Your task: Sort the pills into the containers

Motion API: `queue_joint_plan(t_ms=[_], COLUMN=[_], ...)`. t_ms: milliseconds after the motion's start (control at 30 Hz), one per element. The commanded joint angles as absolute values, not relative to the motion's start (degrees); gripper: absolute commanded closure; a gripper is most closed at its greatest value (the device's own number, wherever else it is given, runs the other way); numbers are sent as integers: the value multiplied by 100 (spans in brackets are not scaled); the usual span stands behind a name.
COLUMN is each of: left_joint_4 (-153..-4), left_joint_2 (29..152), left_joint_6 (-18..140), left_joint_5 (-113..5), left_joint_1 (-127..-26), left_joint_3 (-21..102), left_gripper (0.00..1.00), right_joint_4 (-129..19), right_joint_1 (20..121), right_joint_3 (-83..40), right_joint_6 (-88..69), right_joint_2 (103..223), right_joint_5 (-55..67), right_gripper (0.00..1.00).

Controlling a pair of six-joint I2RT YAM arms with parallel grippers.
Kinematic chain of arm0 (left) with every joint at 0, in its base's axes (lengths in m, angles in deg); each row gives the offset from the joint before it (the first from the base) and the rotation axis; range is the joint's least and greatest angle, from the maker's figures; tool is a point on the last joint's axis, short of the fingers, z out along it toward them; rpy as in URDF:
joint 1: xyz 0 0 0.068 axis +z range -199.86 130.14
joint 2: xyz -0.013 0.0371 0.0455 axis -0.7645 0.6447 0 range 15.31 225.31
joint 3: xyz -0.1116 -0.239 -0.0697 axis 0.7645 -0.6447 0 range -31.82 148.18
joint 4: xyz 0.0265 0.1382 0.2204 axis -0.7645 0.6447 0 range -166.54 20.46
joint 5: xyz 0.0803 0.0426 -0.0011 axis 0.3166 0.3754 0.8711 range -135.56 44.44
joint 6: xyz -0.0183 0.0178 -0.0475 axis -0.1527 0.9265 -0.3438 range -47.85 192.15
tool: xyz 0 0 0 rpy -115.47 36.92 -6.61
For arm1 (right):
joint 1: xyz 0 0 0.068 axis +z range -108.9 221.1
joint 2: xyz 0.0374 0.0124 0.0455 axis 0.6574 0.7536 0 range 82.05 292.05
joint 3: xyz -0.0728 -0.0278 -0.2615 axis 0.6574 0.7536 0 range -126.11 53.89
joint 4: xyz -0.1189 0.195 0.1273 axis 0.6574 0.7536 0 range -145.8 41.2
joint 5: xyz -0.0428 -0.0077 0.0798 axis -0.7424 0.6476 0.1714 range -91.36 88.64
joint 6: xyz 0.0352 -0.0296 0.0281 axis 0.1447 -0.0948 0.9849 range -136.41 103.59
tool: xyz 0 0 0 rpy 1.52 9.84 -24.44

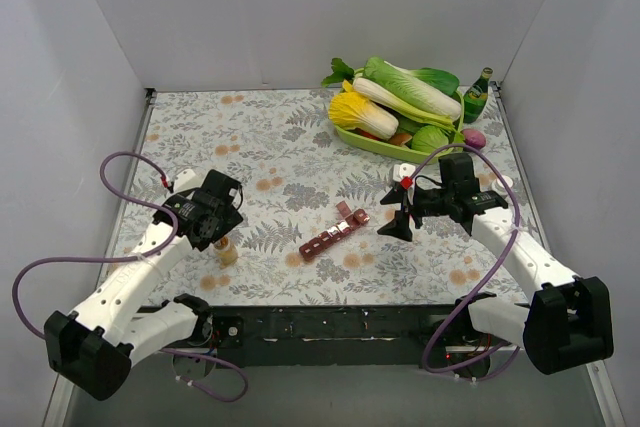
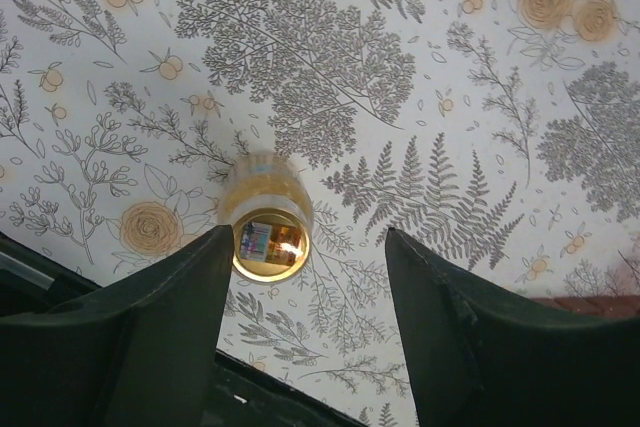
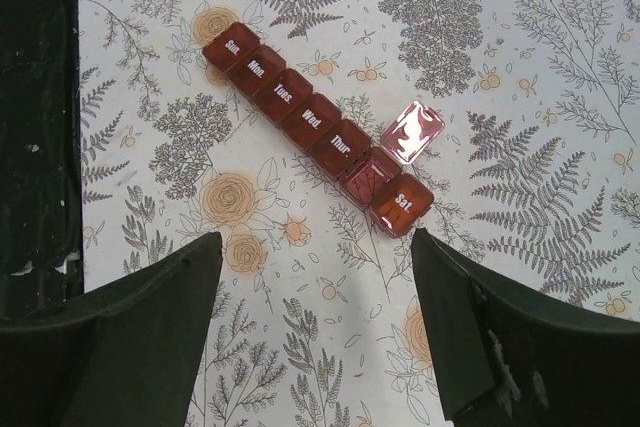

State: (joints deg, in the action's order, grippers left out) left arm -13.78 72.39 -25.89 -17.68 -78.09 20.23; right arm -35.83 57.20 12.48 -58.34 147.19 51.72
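jaws apart, nothing gripped
left claw (image 2: pixel 308 237) above small amber bottle (image 2: pixel 265 222); right claw (image 3: pixel 315 235) above dark red plastic pill-organizer strip (image 3: pixel 310 127)

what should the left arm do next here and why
Probably reach down, close the left pincer on the small amber bottle and lift it. The bottle stands beyond the open fingertips, nearer one than the other, and is not yet gripped from both sides. The pill organizer already has one open compartment between Thur and Sat, so it looks ready to receive pills.
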Motion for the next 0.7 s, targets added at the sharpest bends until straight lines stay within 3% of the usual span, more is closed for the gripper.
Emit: queue_joint_plan(t_ms=[0,533,667], left_joint_4=[-1422,-1625,-1511], left_joint_2=[7314,7252,7323], left_joint_6=[-2866,-2708,-2760], left_joint_5=[-1664,-2121,-2183], left_joint_1=[-7571,-7298,-7298], left_joint_3=[1696,1414,1397], left_gripper=[39,37,43], right_joint_4=[-3594,-3506,-3497], right_joint_1=[5674,5648,5639], right_joint_3=[1222,1187,1187], right_joint_6=[-5833,-5895,-5912], right_joint_2=[14709,14788,14814], right_joint_5=[5375,5419,5419], right_gripper=[17,17,16])
